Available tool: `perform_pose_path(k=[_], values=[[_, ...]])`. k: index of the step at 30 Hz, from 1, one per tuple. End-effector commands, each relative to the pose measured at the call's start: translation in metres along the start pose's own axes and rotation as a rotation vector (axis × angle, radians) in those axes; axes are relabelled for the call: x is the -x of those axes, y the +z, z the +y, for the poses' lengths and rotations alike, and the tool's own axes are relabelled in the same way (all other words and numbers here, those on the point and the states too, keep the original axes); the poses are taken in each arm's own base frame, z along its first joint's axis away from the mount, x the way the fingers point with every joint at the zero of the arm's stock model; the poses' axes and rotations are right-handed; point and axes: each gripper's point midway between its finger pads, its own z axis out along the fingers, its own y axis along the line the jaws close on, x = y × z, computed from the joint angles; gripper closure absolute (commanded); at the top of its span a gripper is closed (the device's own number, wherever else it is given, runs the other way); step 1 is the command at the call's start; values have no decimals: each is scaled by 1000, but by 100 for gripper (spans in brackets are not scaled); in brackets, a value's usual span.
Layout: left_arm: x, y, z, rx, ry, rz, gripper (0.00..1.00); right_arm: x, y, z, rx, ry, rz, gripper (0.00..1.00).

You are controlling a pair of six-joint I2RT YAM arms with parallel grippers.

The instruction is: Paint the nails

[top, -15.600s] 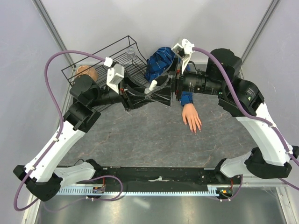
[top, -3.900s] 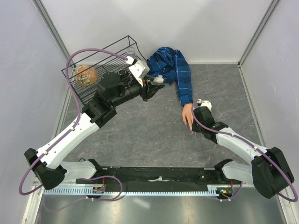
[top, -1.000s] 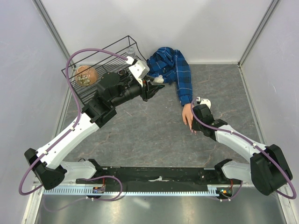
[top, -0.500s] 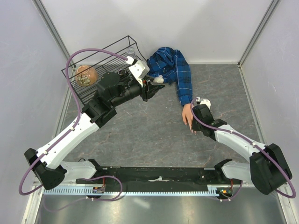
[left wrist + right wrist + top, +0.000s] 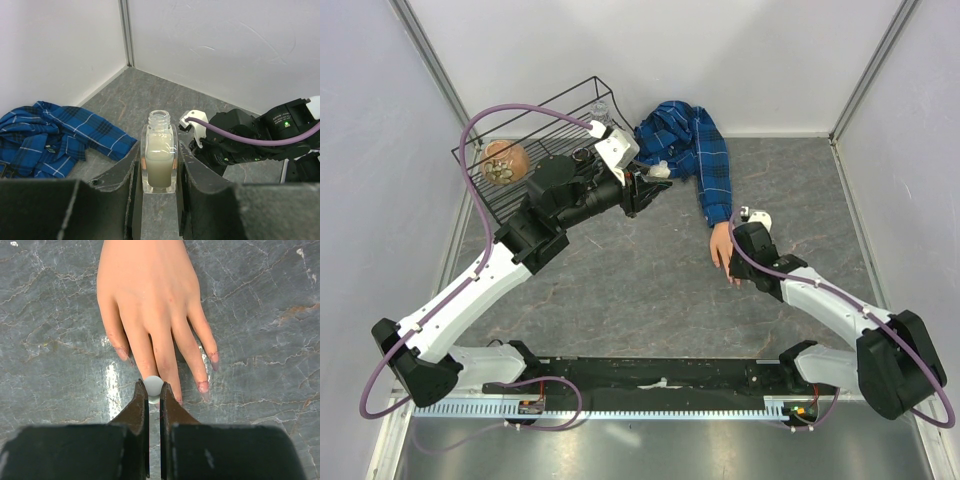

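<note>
Smearing risk: right end effector (image 5: 153,388), clamped on the brush cap (image 5: 153,384), hides one of the nails (image 5: 203,386) under its tips. Left end effector (image 5: 159,172) clamps the open bottle (image 5: 159,160); tilting spills it.

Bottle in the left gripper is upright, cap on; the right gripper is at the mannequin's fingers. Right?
No: the bottle is uncapped, neck open, per the left wrist view. The left gripper holds it upright; the right gripper is at the mannequin's fingers.
</note>
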Motion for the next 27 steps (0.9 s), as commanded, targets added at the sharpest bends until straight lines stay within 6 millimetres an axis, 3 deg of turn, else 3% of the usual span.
perform_pose_path(k=[1,15,22,27], values=[[31,-8,-3,0,-3,-87,98,0,-5,0,14,24,-14,100],[32,-10,-4,-5,-8,-91,98,-11,-2,-4,-1,29,12,100],[34,-11,-4,-2,-5,-96,98,18,-14,5,20,25,-35,100],[37,-13,-3,7,3,-103,98,52,-39,9,24,-17,-86,100]])
